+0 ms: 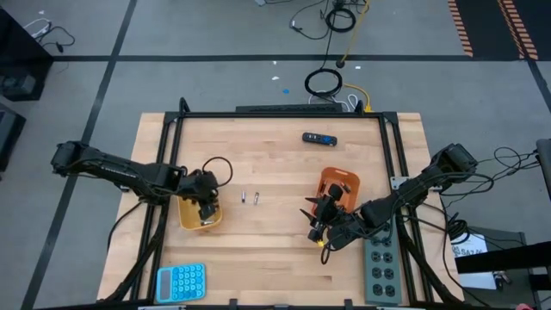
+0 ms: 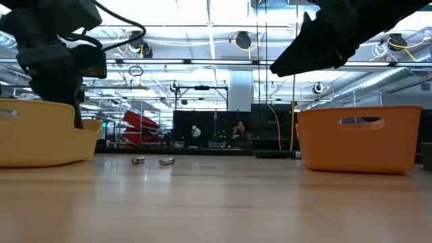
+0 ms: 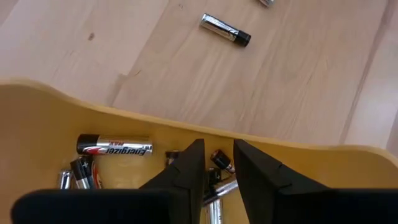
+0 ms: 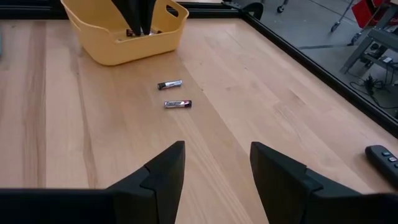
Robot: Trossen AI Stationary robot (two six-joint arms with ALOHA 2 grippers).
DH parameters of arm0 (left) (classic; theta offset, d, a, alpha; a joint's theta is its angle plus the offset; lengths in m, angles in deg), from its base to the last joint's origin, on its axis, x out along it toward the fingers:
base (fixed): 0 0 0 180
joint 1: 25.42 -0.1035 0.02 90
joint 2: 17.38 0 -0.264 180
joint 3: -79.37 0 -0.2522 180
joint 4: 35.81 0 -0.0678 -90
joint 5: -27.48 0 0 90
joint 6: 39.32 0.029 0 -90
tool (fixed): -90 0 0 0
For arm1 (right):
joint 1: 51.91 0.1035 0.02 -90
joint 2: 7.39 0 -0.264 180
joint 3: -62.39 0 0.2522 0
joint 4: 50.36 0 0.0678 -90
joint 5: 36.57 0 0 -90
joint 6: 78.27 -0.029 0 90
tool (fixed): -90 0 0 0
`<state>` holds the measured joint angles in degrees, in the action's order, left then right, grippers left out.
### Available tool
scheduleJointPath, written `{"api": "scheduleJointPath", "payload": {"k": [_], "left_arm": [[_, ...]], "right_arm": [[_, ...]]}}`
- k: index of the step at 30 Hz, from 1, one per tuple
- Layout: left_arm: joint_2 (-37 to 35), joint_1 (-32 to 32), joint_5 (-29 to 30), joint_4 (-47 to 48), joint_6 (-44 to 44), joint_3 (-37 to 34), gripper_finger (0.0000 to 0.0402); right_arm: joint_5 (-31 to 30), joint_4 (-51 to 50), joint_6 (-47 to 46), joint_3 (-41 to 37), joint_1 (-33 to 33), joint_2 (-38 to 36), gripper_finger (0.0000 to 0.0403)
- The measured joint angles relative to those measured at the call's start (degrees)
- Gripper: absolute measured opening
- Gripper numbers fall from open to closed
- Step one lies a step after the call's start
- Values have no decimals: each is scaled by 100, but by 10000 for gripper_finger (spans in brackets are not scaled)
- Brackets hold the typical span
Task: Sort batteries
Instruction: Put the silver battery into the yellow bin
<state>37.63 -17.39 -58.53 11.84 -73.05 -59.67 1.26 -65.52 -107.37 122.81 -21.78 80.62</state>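
So from the overhead camera, the light wooden table (image 1: 275,250) fills the middle of the frame, and the left gripper (image 1: 205,209) is down inside the yellow plastic tray (image 1: 186,217) at centre-left, while the right gripper (image 1: 317,222) hangs just below the orange plastic tray (image 1: 347,180) at centre-right. Two small silvery cylindrical batteries (image 1: 250,198) lie side by side on bare wood between the trays, near the middle of the frame. A black-and-blue oblong device (image 1: 318,138) sits toward the upper middle, a light blue calculator (image 1: 181,282) at the lower left, and a grey power strip (image 1: 381,269) at the lower right. In the table-level shot, the yellow tray sits at the far left edge with a dark arm dropping into it, the orange tray is at the right, and the two loose batteries lie left of centre on the table. Left wrist cam: the fingers (image 3: 186,177) sit at the bottom middle with a narrow gap between them, nothing pinched, right over a pile of batteries in the yellow tray, and one more battery lies on the wood at the top. Right wrist cam: the fingers (image 4: 165,171) are spread well apart over bare wood at the bottom, empty, with the two loose batteries upper-middle and the yellow tray at the top.
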Motion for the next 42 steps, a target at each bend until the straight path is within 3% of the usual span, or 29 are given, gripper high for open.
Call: {"api": "scheduleJointPath", "payload": {"k": [9, 19, 25, 31, 42], "left_arm": [[0, -2, 496, -363, 301, 4, 95], [15, -8, 515, -117, -215, 4, 95], [15, -257, 1219, 16, -1356, 7, 95], [51, -421, 1226, 4, -2006, 9, 96], [805, -739, 1111, -149, -1796, 37, 96]], "right_arm": [[1, -4, -6, 0, -13, 0, 173], [3, -5, -4, 0, -13, 0, 173], [3, -5, 20, 0, -13, 0, 173], [4, 11, 103, 0, -17, 0, 173], [5, 34, 217, 0, -15, 0, 173]]}}
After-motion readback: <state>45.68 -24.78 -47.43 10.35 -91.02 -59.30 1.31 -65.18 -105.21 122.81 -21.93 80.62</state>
